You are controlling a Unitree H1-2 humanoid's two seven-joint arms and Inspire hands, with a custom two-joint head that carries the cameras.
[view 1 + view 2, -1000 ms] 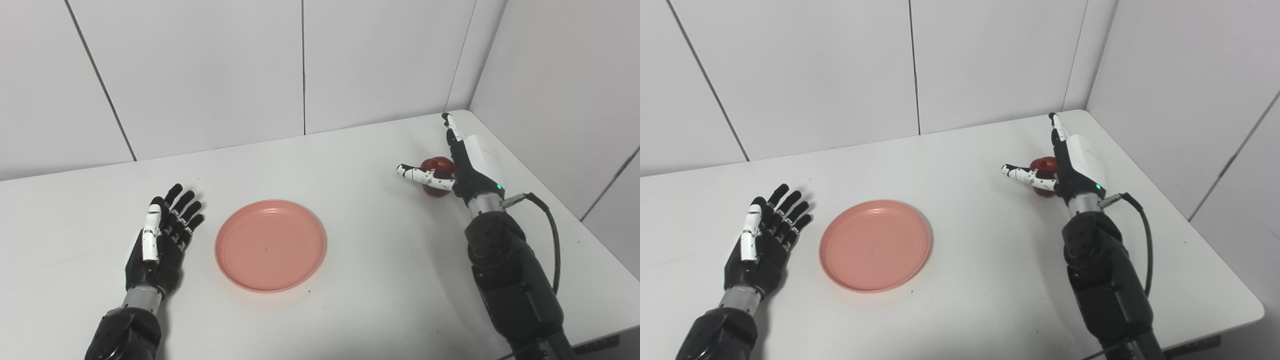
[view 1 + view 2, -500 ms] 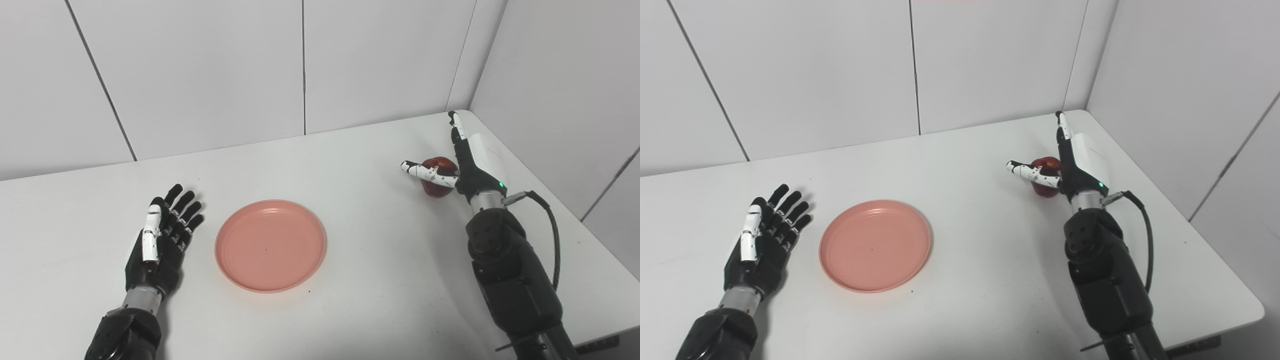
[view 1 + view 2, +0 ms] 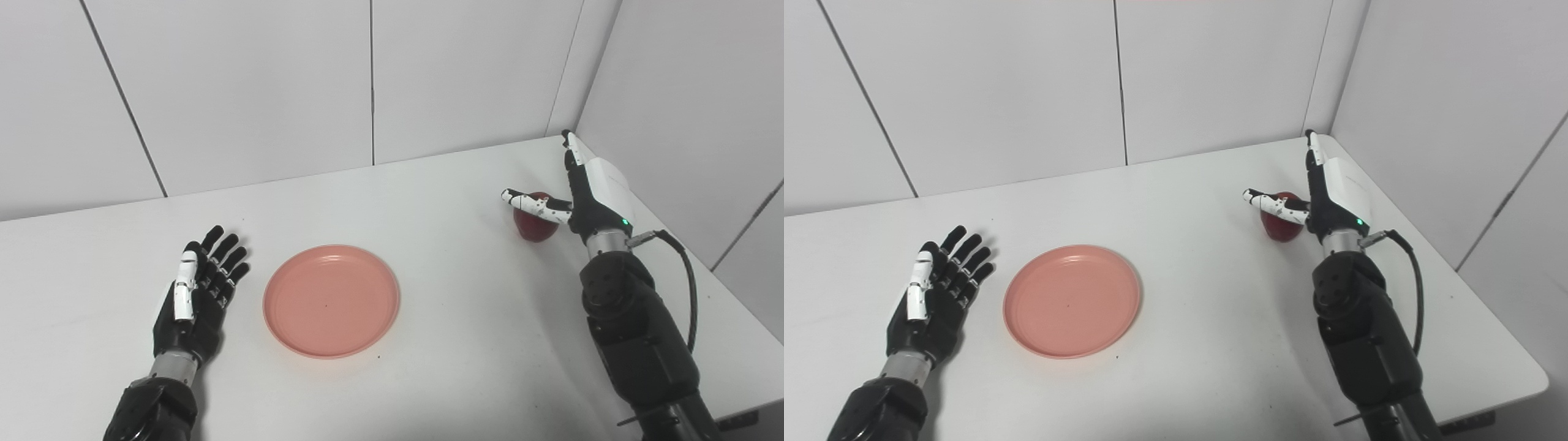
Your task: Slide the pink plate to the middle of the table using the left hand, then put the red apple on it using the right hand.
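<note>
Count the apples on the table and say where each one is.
1: a red apple at the table's far right, beside the open right robot hand. Nothing seems hidden.

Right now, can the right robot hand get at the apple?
Probably yes: the right robot hand is open beside the apple, thumb over it, with nothing between them.

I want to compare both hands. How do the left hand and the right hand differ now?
The left hand lies flat beside the plate, touching nothing; the right hand stands on edge at the apple, thumb across it. The left shows black, the right a white back. Both are open.
</note>
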